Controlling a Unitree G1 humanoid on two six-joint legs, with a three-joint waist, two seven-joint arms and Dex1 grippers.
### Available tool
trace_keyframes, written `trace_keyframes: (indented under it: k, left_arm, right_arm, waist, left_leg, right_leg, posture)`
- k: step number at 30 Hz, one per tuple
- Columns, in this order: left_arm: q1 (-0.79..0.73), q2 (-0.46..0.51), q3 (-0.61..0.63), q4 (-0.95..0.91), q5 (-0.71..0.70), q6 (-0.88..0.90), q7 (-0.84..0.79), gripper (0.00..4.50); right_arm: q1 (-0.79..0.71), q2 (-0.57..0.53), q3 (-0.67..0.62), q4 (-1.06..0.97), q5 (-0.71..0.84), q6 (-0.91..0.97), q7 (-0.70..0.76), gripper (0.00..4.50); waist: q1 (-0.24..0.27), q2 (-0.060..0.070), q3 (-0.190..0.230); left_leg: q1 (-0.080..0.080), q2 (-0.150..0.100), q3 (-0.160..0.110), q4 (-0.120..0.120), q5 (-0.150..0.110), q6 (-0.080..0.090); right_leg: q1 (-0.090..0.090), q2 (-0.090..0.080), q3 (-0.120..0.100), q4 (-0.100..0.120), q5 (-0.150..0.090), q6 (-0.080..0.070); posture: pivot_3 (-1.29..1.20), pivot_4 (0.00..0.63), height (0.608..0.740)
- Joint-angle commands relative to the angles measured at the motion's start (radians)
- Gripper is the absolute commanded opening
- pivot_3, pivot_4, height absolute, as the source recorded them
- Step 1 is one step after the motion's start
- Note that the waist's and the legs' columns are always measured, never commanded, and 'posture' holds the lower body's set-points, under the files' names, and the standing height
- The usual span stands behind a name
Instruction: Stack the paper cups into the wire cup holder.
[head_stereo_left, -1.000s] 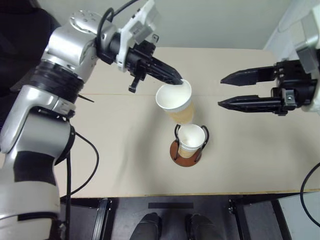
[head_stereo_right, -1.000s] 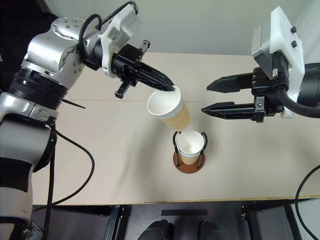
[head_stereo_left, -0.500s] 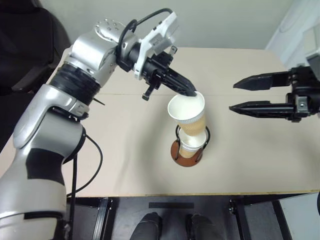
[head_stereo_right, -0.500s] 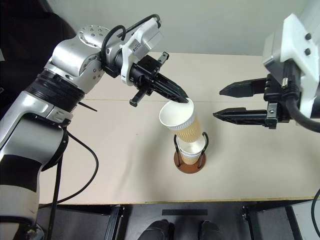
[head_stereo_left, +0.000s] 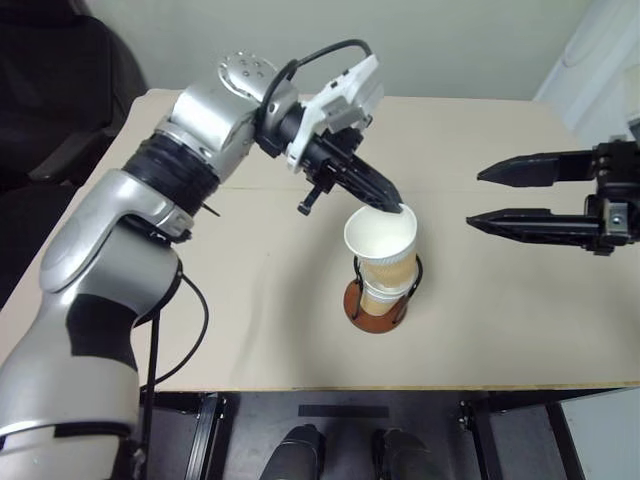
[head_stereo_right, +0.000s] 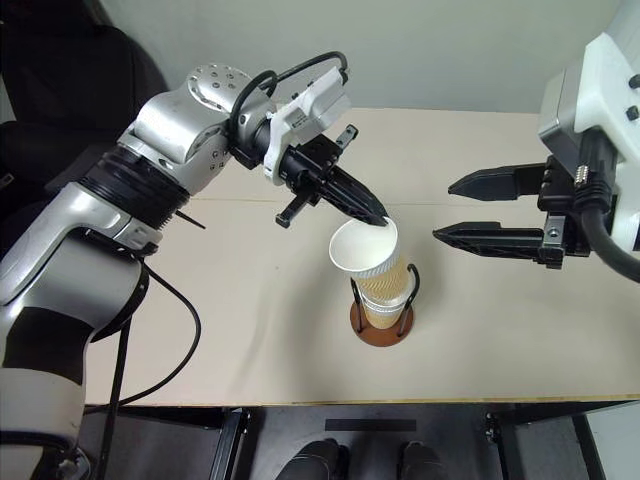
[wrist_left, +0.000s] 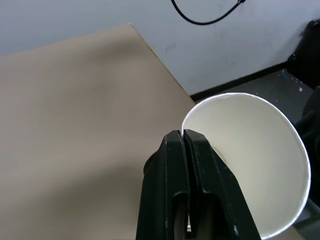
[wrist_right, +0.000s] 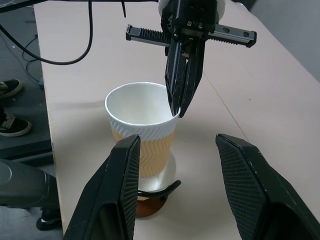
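You've got the small wire cup holder (head_stereo_right: 381, 322), reddish-brown disc base with thin dark wire loops, standing near the front middle of the table (head_stereo_left: 250, 330). A tan-yellow paper cup with a white rim (head_stereo_left: 381, 296) already sits in it. Your left tool (head_stereo_left: 397, 209) is pinched shut on the far rim of a second tan-yellow tapered paper cup with white inside (head_stereo_left: 380, 240), and that cup's bottom looks partly nested into the seated one.

Risks, as I judge them:
- The held cup leans a bit; if you let go now it may sit crooked or tip out over the wire loops.
- The grip is on a thin rim edge only, so pushing down could crease the rim or let it slip.
- Pushing off-centre could catch the cup wall on a loop and drag or topple the light holder.
- Pulling the left tool away sideways could lift the cup back out.

Your right tool (head_stereo_left: 475, 197) hangs to the right of the holder, fingers spread apart and holding nothing, clear of the cups. Swing it in carelessly and it could knock the stack.

The table is plain beige, flat and smooth, so the holder may slide. A faint seam line runs across it. A black cable (head_stereo_left: 185, 330) loops by the left arm. Beyond the table are a pale wall (head_stereo_left: 450, 40) and a dark chair (head_stereo_left: 50, 90) at far left.
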Motion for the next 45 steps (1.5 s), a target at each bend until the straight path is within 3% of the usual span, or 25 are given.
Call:
trace_keyframes:
  k: [1, 45]
  left_arm:
    - [-0.046, -0.008, -0.007, 0.009, -0.005, -0.044, -0.029, 0.04]
    - [-0.077, -0.078, -0.131, 0.119, 0.048, -0.203, -0.029, 0.04]
  right_arm:
    - [0.006, -0.025, -0.061, -0.009, 0.042, -0.010, -0.034, 2.38]
    - [0.144, -0.142, -0.129, -0.015, 0.239, -0.079, -0.177, 2.38]
  waist:
    - [0.001, 0.000, 0.000]
    - [0.007, 0.000, 0.000]
  left_leg:
    - [0.000, 0.000, 0.001, 0.000, 0.000, 0.000]
    - [-0.001, -0.001, 0.007, 0.011, -0.004, 0.007]
  right_leg:
    - [0.000, 0.001, 0.000, 0.000, 0.000, 0.000]
    - [0.002, -0.002, 0.001, 0.002, 0.000, 0.007]
  posture:
    - [0.00, 0.150, 0.740]
    - [0.00, 0.150, 0.740]
